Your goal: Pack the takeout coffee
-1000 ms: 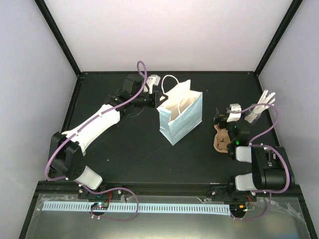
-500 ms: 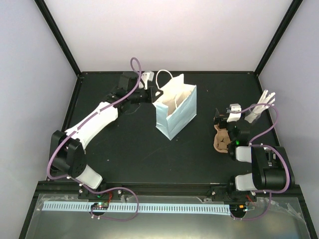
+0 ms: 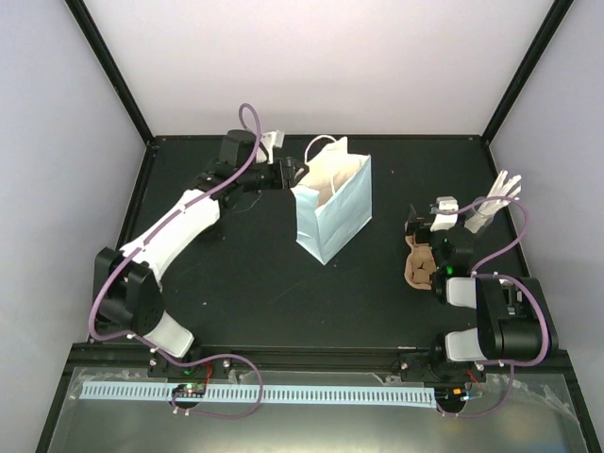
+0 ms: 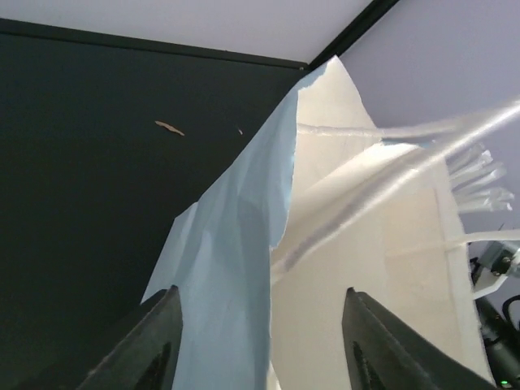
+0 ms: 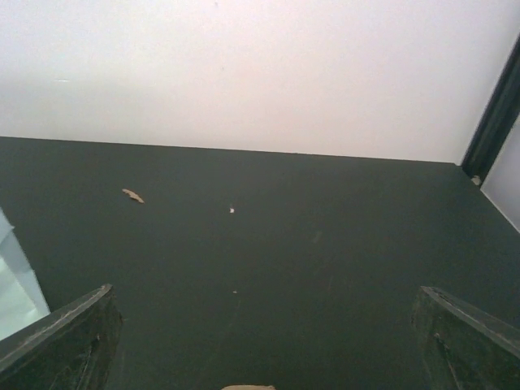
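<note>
- As my left gripper [image 3: 294, 176] lets go, the light-blue paper bag [image 3: 332, 212] stands upright on the table [image 3: 245, 274], mouth up; 1 second ago it leaned further right and I was clenched on it.
- To me that means the bag is readied: open and steady enough to take the coffee.
- My right gripper [image 5: 264, 292] is spread wide and holds nothing, poised at the far end of the brown pulp cup carrier [image 3: 416, 266], well apart from the bag.
- The left wrist view shows what the top view cannot: the bag's rim and a white handle [image 4: 357, 203] lie loose between my parted fingers.
- Only the top view shows where the carrier lies; the right wrist view catches a sliver.
- I see no lidded cups in any view.
</note>
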